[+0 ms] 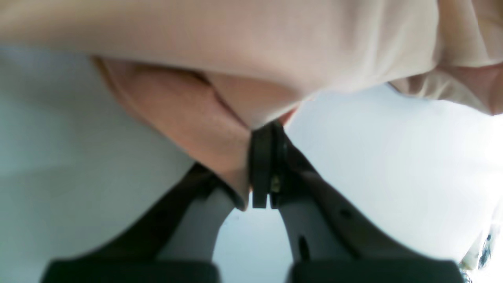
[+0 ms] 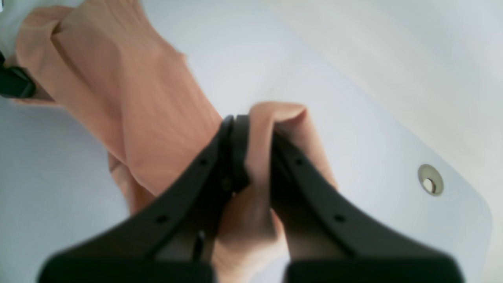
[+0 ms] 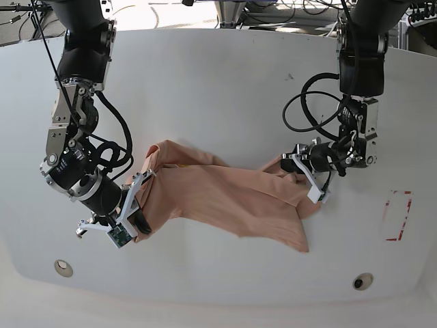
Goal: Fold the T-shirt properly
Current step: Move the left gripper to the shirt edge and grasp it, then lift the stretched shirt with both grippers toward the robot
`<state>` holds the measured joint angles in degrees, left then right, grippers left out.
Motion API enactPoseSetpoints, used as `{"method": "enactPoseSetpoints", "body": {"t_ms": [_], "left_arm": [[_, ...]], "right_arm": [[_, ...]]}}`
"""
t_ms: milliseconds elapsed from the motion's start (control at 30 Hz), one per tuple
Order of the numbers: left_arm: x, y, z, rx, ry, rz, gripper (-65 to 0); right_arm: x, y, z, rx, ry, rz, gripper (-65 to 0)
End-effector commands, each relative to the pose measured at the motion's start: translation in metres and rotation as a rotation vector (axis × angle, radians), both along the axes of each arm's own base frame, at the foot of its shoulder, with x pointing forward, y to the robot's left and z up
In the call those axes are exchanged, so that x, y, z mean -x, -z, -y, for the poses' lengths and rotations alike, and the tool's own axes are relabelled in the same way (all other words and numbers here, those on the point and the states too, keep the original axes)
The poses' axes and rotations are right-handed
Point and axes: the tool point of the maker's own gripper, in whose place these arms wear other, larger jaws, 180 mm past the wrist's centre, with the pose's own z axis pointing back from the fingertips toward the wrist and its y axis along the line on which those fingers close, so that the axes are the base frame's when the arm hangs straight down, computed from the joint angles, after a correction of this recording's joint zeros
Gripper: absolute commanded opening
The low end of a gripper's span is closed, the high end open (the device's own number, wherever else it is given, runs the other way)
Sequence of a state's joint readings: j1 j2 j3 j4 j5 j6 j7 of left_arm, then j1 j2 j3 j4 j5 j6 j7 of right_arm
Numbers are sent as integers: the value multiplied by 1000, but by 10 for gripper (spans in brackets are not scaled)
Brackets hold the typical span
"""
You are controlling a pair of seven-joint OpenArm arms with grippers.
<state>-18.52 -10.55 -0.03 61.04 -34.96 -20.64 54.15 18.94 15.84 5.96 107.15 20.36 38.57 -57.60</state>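
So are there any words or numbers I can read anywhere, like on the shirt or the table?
No words or numbers can be read.
T-shirt: no print shows.
Table: only a red outlined rectangle, no letters.
Left gripper and right gripper: no labels visible.

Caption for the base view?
Both grippers, left and right, hold the peach T-shirt stretched between them over the white table.
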Motion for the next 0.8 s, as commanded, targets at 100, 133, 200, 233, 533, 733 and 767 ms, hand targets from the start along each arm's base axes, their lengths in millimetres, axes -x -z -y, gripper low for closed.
{"method": "enactPoseSetpoints", "body": {"t_ms": [100, 133, 200, 233, 533, 733, 767], "left_arm": [[-19, -46, -54, -102, -95, 131, -650], [-23, -58, -60, -111, -114, 164, -650], [-29, -78, -74, -131, -142, 220, -650], [-31, -91, -82, -145, -151, 256, -650], [-46, -176, -129, -201, -257, 462, -650], [-51, -240, -159, -207, -352, 599, -650], [-51, -254, -164, -206, -372, 634, -650]], "right_arm": [[-7, -22, 11, -25, 29, 63, -648], [-7, -22, 15, -29, 41, 64, -648], [-9, -21, 21, -37, 58, 58, -648], [-12, -22, 24, -42, 66, 58, -648], [-35, -31, 46, -32, 104, 50, -648], [-53, -43, 60, -36, 130, 50, -648], [-57, -48, 62, -38, 134, 55, -648]]}}
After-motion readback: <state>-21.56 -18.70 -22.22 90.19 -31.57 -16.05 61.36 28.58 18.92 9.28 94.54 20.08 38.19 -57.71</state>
